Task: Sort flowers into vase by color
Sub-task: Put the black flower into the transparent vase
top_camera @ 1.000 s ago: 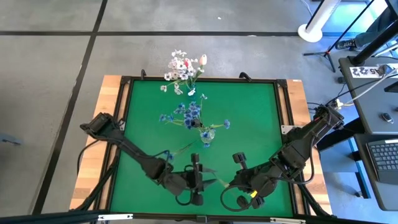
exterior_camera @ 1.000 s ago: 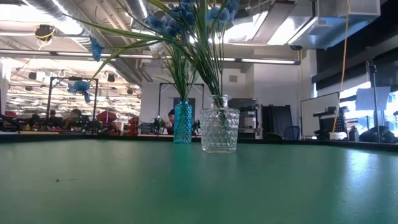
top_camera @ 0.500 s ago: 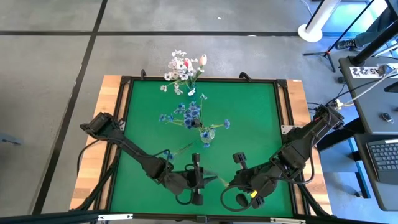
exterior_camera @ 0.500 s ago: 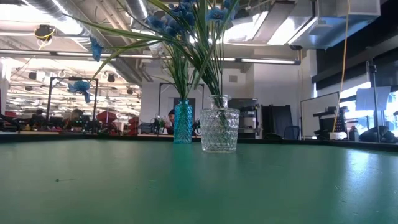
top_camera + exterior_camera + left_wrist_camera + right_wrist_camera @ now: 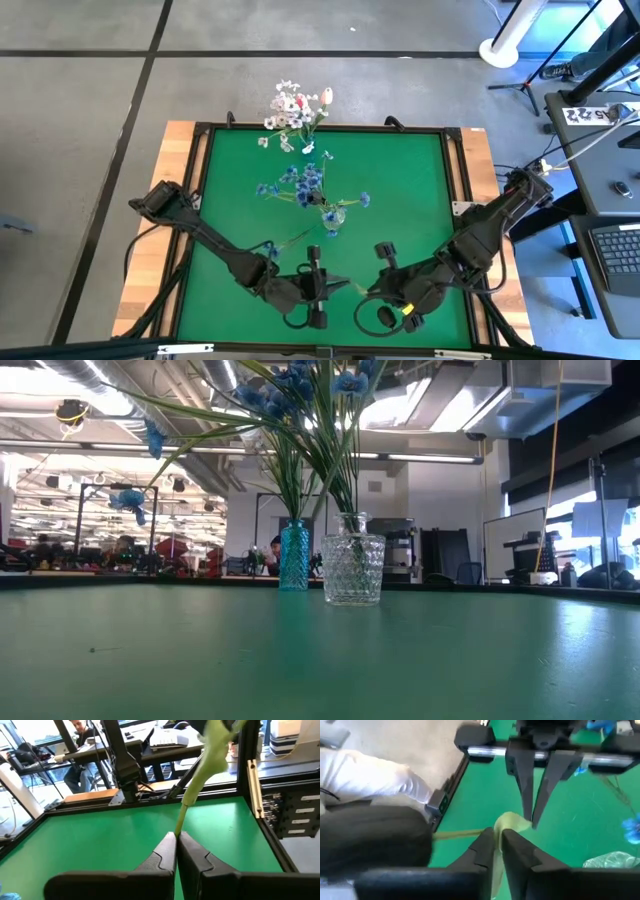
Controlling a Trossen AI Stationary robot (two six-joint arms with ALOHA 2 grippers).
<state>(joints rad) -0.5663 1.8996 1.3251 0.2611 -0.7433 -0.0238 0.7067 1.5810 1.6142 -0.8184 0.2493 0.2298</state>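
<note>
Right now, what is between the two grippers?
A green flower stem bridges the left gripper and right gripper, seen in both wrist views.

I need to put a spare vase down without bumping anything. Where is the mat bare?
Bare: the mat's left side and the right side beside the clear vase. Crowded: the near edge, where the left pincer and right pincer both pinch one stem, and around the blue flowers.

We see one white tag on cart right of table; digits unclear, no other text.
</note>
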